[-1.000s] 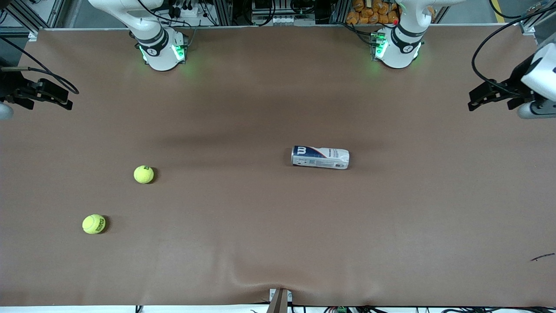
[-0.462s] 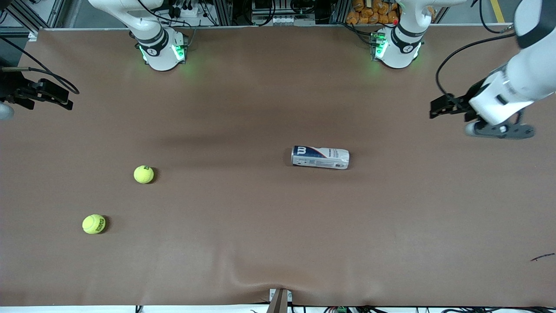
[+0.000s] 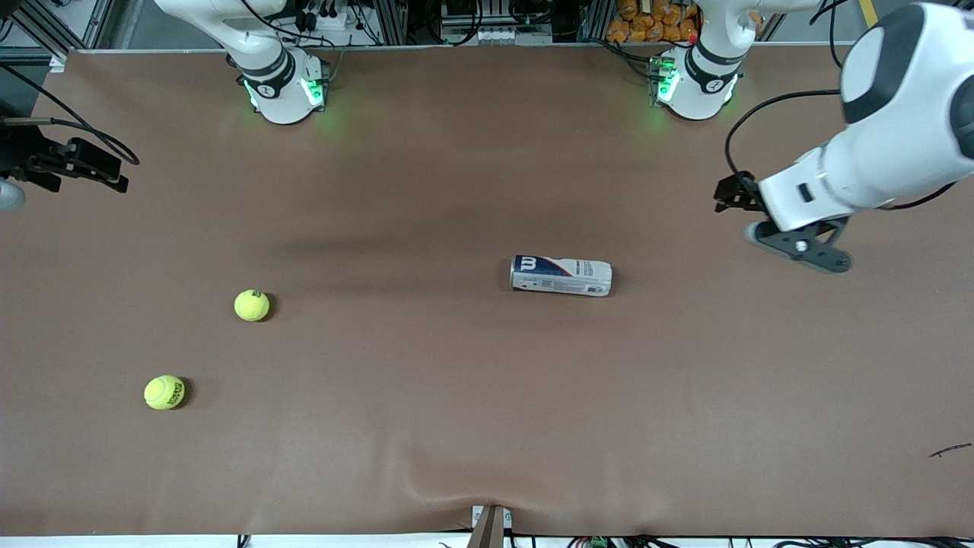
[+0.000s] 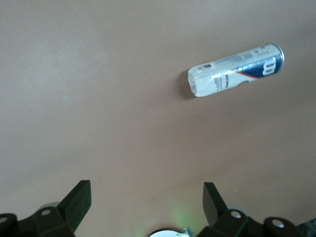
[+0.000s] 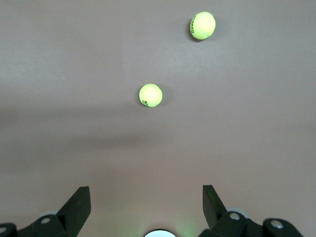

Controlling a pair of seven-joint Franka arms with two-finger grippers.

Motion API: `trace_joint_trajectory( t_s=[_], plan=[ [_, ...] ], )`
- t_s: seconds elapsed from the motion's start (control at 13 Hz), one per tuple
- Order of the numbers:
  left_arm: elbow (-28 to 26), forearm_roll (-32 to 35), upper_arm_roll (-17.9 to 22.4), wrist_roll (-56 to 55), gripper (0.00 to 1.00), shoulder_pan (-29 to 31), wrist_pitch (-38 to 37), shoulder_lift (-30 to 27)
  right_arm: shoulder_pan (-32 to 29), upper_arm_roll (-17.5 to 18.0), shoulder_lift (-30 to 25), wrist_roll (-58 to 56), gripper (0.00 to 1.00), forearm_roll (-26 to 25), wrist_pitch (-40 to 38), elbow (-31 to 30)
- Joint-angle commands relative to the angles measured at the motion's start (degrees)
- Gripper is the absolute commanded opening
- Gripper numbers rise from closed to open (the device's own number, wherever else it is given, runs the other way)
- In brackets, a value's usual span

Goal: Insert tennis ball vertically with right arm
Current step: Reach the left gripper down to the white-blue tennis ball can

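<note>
You see a counter (image 3: pixel 472 426) covered in matt brown cloth-like sheeting, slightly rippled at its near edge. Two tennis balls (image 3: pixel 252 305) (image 3: pixel 164 393) look fuzzy, felt-covered and dull yellow-green. The ball can (image 3: pixel 561 275) is glossy clear plastic with a printed label. Each end effector (image 4: pixel 145 205) (image 5: pixel 145 205) shows matt black plastic fingers.

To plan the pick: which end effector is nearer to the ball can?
Left. The left end effector hangs toward the left arm's table end, nearer the ball can; the right end effector waits at its own end.
</note>
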Motion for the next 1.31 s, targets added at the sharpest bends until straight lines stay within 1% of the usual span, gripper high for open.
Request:
trace_joint_trajectory(
  t_s=[0.0,0.08,0.23,0.31,0.38,0.46,0.62,0.69,0.77,0.85,1.0,1.08,1.23],
  plan=[
    [1.9,6.6,0.2,3.9,1.00,-6.6,-0.3,1.9,0.9,-0.3,-0.3,0.4,1.00,0.0,0.5,-1.0],
    [1.9,9.2,0.2,7.0,1.00,-8.9,-0.3,2.4,1.0,-0.3,-0.3,0.4,1.00,0.0,0.5,-1.0],
    [1.8,8.8,0.1,9.9,1.00,-9.7,-0.2,4.2,0.8,-0.3,-0.3,0.4,1.00,0.0,0.5,-1.1],
    [1.9,8.8,-0.2,14.5,1.00,-9.8,0.0,6.1,0.8,-0.3,-0.3,0.4,1.00,0.0,0.4,-1.1],
    [2.5,9.0,-1.7,23.2,1.00,-11.0,1.4,8.1,0.8,-0.3,-0.3,0.4,1.00,0.0,0.5,-1.1],
    [3.8,9.0,-1.8,29.2,1.00,-11.2,2.6,9.9,0.8,-0.3,-0.2,0.4,1.00,0.0,0.6,-1.1],
    [6.0,9.1,-2.2,37.2,1.00,-11.2,3.2,13.7,0.8,-0.3,-0.2,0.4,1.00,0.0,0.6,-1.1],
    [6.0,9.1,-2.3,40.4,1.00,-11.6,5.1,14.9,0.8,-0.3,-0.2,0.5,1.00,0.0,0.6,-1.1],
    [6.0,9.4,-2.3,42.2,1.00,-12.6,7.7,16.0,0.5,-0.3,-0.2,0.5,1.00,0.6,0.6,-1.1],
    [6.0,9.6,-2.2,42.2,1.00,-13.8,8.8,16.9,0.5,-0.3,-0.1,0.5,1.00,0.6,0.6,-1.1],
    [6.3,10.9,-2.1,41.4,1.00,-16.9,9.0,18.8,0.8,-0.3,0.5,0.5,1.00,0.7,0.6,-1.0],
    [6.3,12.8,-2.1,40.8,1.00,-17.7,9.6,19.7,0.9,-0.3,0.6,0.5,1.00,0.7,0.6,-1.0],
    [6.3,18.7,-2.2,38.0,1.00,-20.9,11.1,22.1,0.4,-0.3,1.5,0.4,1.00,0.6,1.8,-1.0]
  ],
)
